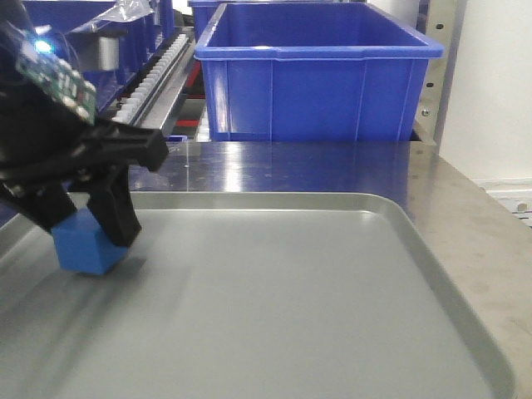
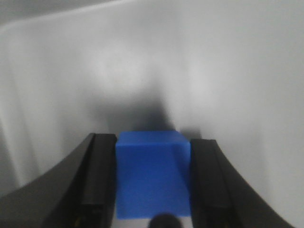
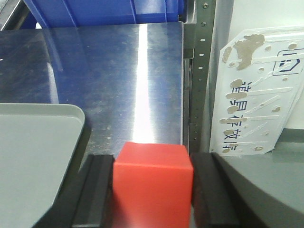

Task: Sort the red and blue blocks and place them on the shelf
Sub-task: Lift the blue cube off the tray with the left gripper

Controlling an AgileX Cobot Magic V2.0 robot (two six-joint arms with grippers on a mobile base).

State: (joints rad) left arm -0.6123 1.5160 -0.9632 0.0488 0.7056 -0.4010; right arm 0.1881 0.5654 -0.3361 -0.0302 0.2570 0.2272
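Steel shelf (image 1: 158, 71) rises behind the desk (image 1: 332, 166), carrying one blue bin (image 1: 316, 91) in full view, with others partly seen behind it. We count one grey tray (image 1: 332, 316) on the desk, two tools and two blocks. Our left tool (image 2: 153, 156) is clenched on the blue block (image 2: 152, 180) low over the tray's left side; whether it touches the tray we cannot tell. Our right tool (image 3: 152, 161) grips the red block (image 3: 152, 185) above the desk, beside the tray's corner. We judge the task early: both blocks are in hand, neither is on the shelf, so both placements remain.
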